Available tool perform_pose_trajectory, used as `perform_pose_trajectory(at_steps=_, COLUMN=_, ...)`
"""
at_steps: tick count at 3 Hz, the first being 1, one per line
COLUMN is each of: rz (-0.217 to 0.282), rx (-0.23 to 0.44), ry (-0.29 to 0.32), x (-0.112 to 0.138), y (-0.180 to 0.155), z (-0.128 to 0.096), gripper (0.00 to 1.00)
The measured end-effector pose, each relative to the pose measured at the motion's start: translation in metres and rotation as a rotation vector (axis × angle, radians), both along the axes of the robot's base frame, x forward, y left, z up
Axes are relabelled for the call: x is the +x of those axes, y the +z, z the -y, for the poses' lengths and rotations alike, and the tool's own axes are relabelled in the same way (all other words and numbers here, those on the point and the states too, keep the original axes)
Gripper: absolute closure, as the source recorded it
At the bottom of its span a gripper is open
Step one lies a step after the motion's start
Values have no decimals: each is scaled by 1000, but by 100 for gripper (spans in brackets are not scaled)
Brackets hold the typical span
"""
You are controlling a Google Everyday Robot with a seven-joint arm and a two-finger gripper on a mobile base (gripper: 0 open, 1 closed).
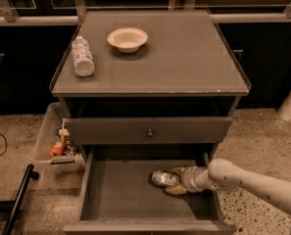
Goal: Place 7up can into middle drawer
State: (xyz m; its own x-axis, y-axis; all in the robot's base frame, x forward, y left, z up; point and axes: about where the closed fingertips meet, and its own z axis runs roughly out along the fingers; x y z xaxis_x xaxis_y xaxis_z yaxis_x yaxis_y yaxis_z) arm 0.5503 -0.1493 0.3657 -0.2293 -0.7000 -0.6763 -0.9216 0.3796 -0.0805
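The 7up can lies on its side inside the open middle drawer, right of the middle of its grey floor. My gripper reaches in from the right on a white arm and is shut on the can, with tan fingers above and below it. The can looks to rest on or just above the drawer floor.
The cabinet top holds a clear plastic bottle lying on its side and a white bowl. A closed drawer with a round knob sits above the open one. A bin of small items stands left on the floor.
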Motion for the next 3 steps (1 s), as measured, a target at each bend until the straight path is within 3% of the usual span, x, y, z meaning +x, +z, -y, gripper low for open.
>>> perform_pose_trajectory(at_steps=1, rz=-3, rx=1, ry=4, x=0, y=-1, z=-3, gripper=85)
perform_pose_trajectory(at_steps=3, rz=-9, rx=12, ry=-10, x=-3, y=2, z=2, gripper=39)
